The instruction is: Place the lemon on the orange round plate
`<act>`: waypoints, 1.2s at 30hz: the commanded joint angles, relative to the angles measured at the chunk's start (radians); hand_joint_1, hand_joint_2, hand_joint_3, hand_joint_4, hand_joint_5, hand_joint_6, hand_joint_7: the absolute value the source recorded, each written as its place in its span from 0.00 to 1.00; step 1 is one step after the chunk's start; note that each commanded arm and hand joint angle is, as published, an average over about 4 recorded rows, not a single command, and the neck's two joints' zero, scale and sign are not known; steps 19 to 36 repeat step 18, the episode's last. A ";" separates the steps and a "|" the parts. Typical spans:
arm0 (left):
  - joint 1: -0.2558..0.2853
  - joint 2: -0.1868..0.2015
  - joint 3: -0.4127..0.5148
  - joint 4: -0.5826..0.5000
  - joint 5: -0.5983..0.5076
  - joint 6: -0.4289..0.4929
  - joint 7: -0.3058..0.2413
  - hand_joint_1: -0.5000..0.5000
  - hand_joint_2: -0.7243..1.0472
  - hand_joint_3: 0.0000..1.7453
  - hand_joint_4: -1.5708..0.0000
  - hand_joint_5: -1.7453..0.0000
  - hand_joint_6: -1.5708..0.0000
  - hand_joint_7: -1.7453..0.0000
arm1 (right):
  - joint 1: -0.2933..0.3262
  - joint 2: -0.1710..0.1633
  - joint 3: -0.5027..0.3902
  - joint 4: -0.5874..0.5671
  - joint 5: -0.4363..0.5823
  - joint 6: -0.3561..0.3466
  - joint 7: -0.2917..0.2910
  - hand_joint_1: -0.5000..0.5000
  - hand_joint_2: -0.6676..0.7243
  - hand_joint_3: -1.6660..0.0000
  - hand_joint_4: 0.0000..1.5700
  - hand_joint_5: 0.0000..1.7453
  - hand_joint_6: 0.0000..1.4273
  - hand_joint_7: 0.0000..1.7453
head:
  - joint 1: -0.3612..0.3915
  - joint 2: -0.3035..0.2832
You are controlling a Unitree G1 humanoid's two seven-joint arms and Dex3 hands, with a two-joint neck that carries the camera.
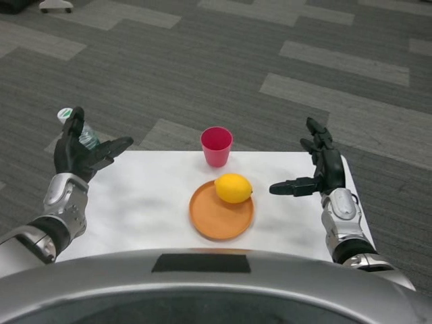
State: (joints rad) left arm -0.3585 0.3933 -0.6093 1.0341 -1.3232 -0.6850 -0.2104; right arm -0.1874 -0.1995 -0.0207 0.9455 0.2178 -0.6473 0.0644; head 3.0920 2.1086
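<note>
A yellow lemon [233,188] lies on the far part of the orange round plate [217,221], which sits near the middle of the white table [142,202]. My right hand [317,169] hovers to the right of the plate, fingers spread and holding nothing, thumb pointing toward the lemon. Over the table's far left corner my left hand [84,152] is raised with its fingers apart and empty.
A pink cup [217,146] stands upright at the table's far edge, just behind the plate. A clear bottle with a green cap [67,116] shows behind my left hand. Grey patterned carpet lies beyond the table.
</note>
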 commanded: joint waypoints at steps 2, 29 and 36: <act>-0.023 -0.007 -0.005 0.001 -0.002 0.004 -0.003 1.00 0.50 0.05 0.79 1.00 1.00 1.00 | -0.015 -0.004 -0.008 0.009 0.008 -0.005 -0.008 0.92 0.55 0.90 0.00 0.39 0.00 0.12 | -0.001 0.005; -0.031 -0.022 -0.009 0.010 0.001 0.004 0.000 1.00 0.50 0.05 0.79 1.00 1.00 1.00 | -0.015 -0.009 -0.022 0.013 0.009 -0.006 -0.009 0.92 0.59 0.90 0.00 0.41 0.00 0.04 | 0.014 0.019; -0.031 -0.022 -0.009 0.010 0.001 0.004 0.000 1.00 0.50 0.05 0.79 1.00 1.00 1.00 | -0.015 -0.009 -0.022 0.013 0.009 -0.006 -0.009 0.92 0.59 0.90 0.00 0.41 0.00 0.04 | 0.014 0.019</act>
